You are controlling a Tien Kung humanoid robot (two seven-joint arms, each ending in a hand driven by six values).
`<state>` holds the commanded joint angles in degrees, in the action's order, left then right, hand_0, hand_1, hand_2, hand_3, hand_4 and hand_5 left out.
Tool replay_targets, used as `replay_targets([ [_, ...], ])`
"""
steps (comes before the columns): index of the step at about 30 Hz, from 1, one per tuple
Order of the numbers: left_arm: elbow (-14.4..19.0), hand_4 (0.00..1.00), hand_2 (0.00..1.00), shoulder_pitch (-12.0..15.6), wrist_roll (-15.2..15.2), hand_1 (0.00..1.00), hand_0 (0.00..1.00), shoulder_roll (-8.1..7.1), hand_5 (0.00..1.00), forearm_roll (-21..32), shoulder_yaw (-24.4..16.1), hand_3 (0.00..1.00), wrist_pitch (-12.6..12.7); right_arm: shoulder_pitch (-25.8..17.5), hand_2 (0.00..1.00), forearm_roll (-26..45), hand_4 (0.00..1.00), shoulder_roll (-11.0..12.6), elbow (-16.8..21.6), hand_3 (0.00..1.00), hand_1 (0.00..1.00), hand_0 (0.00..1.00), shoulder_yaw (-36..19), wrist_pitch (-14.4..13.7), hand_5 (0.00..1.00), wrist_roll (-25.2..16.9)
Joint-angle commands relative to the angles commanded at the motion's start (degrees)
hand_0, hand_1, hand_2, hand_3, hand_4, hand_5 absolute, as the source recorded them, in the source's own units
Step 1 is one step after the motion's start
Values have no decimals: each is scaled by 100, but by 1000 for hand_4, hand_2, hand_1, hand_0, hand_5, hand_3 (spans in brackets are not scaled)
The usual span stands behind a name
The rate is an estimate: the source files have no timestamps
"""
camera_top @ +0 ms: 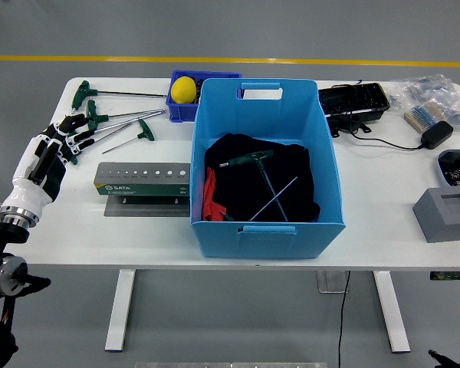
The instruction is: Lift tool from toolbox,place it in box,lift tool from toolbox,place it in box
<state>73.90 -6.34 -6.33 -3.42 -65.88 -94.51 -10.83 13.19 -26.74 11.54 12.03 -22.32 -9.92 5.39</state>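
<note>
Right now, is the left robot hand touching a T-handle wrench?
Cannot tell. In the head view the left robot hand overlaps the T-handle wrench by its fingertips, but contact isn't plain.

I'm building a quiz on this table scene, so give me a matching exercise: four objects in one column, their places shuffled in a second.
Things:
1. yellow ball
2. T-handle wrench
3. grey tool holder
4. grey block

Places:
A. near the table's right edge
B. on black cloth inside the big blue box
C. on the table just left of the big blue box
D. in the small blue bin behind the big box

Pairs: 1-D, 2-B, 3-C, 4-A
</note>
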Motion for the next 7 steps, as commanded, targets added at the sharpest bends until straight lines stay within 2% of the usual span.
replay_targets([
  [7,-9,906,832,16,-25,773,743,5,671,-31,2,713,3,-13,662,3,782,3,3,540,597,626,3,0,658,-1],
])
